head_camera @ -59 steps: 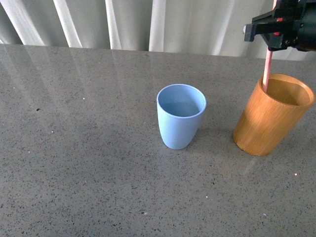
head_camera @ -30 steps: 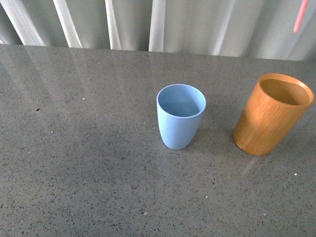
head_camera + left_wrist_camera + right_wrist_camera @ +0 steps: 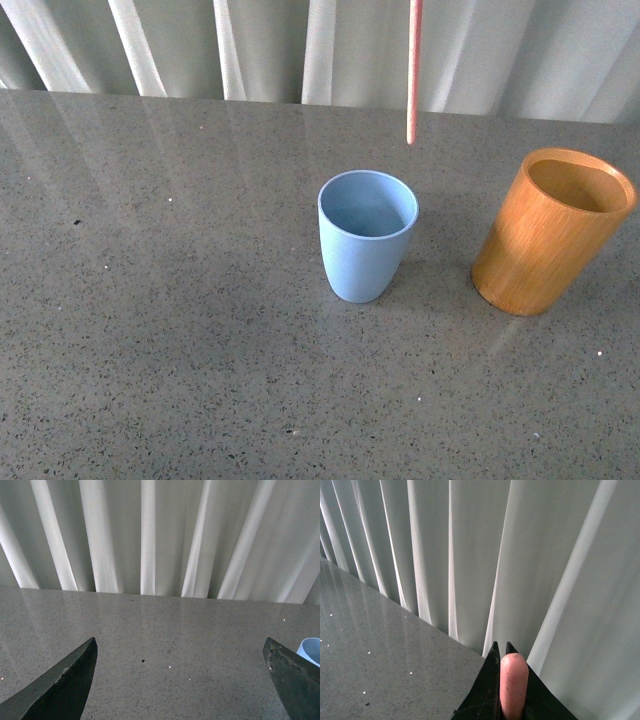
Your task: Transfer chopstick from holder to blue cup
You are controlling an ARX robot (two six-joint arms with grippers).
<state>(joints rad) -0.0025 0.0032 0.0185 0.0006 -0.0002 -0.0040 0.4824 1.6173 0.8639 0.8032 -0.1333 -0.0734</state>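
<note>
Overhead, right claw (image 3: 501, 652) around upright chopstick (image 3: 413, 70)

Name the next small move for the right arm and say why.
Probably move the chopstick left over the cup's mouth, then lower it. It hangs upright, clamped in the right gripper, its tip above the blue cup's right rim, clear of the holder.

Pink stick, blue cup, orange holder on speckled grey

The chopstick (image 3: 413, 70) is pale pink-red. The cup (image 3: 366, 238) is plain matte light blue; the holder (image 3: 550, 232) is orange-brown with vertical grain. The table (image 3: 160, 330) is grey stone, flecked white and black. The curtain (image 3: 300, 45) is white with grey folds. Both gripper (image 3: 502, 652) fingers (image 3: 65, 687) are black.
</note>
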